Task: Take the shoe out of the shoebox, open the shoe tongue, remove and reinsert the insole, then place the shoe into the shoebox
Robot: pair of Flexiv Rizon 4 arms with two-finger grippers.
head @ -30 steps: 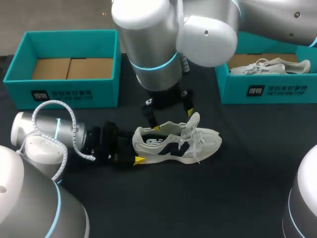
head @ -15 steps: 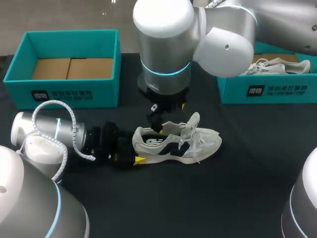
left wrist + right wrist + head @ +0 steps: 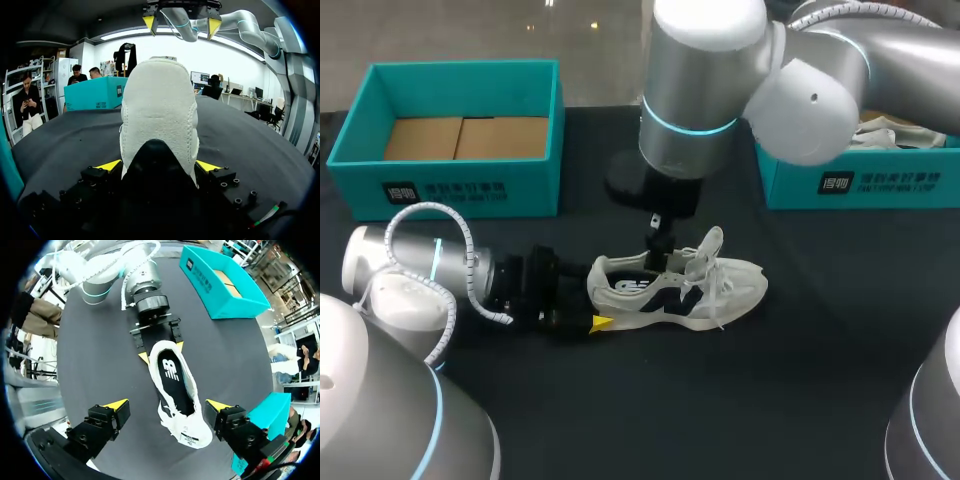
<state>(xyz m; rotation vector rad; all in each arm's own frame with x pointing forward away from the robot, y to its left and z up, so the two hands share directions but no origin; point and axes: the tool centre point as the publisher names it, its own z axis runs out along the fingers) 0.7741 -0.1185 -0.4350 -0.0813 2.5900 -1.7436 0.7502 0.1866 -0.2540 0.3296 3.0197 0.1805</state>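
Shoe out of its box, upright on the table. Long axis runs across the table, heel toward my left arm, toe toward my right.

Left gripper: fingers pinch the heel from both sides.

Right gripper: fingers spread, hovering above the opening.

Tongue looks lifted; insole seated.

Judged step: insole removal. Next move calls for descending into the opening and gripping the insole edge.

Shoe: white leather upper, cloth laces, dark matt insole. Worktop: matt black, cloth-like. Left box, right box: matt teal card; left one has a raw brown cardboard floor. Left arm, right arm: smooth glossy silver shells. Left pincer, right pincer: matt black housings, yellow tips. Hose: white ribbed plastic.
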